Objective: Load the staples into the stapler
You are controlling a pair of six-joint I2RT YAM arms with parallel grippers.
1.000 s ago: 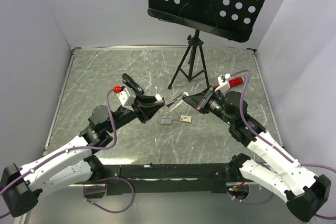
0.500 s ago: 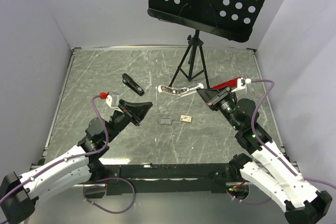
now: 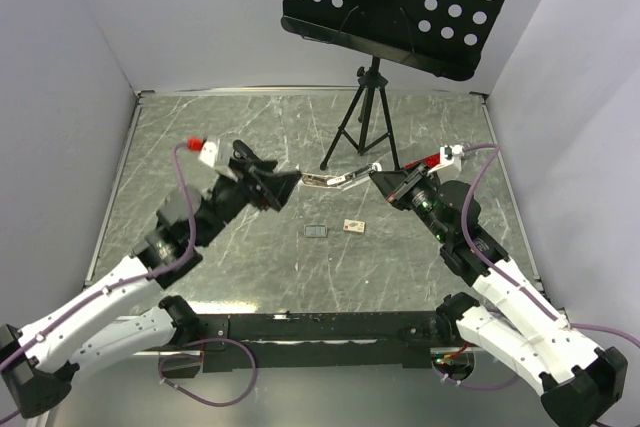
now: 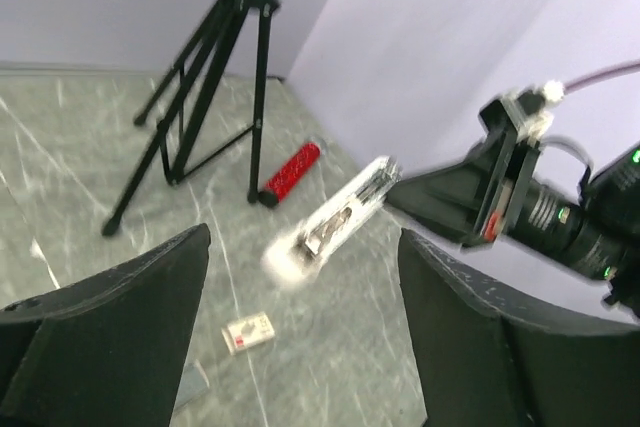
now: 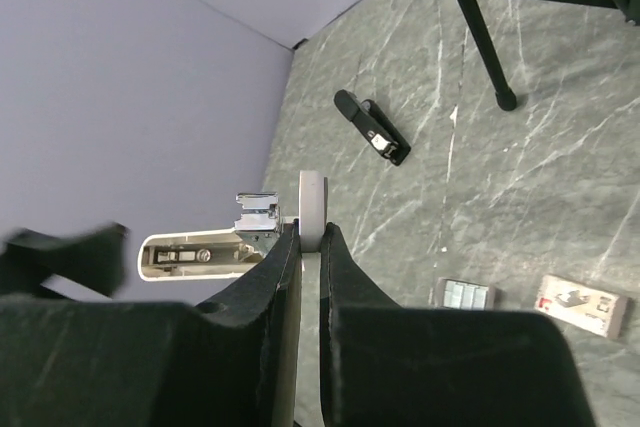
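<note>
My right gripper (image 3: pixel 380 178) is shut on the rear end of a white stapler (image 3: pixel 338 179) and holds it above the table with its top swung open. The stapler's metal channel shows in the right wrist view (image 5: pixel 200 255), left of my gripper (image 5: pixel 310 237). My left gripper (image 3: pixel 280 186) is open and empty, facing the stapler's free end (image 4: pixel 335 219) from a short way off (image 4: pixel 302 247). The staples (image 3: pixel 316 231), a small silvery-grey strip, lie on the table below both grippers (image 5: pixel 466 295). A tan-and-white box (image 3: pixel 353 226) lies just right of them (image 5: pixel 585 305) (image 4: pixel 247 332).
A black stapler (image 5: pixel 372 127) lies on the table at the back left, partly hidden behind my left gripper in the top view. A black tripod (image 3: pixel 362 127) with a music stand stands at the back centre. A red cylinder (image 4: pixel 290 172) lies near the tripod's feet.
My left gripper pulled back to the lower left, then rose and came forward toward the white stapler. My right gripper swung the stapler right and back, then a little left again.
</note>
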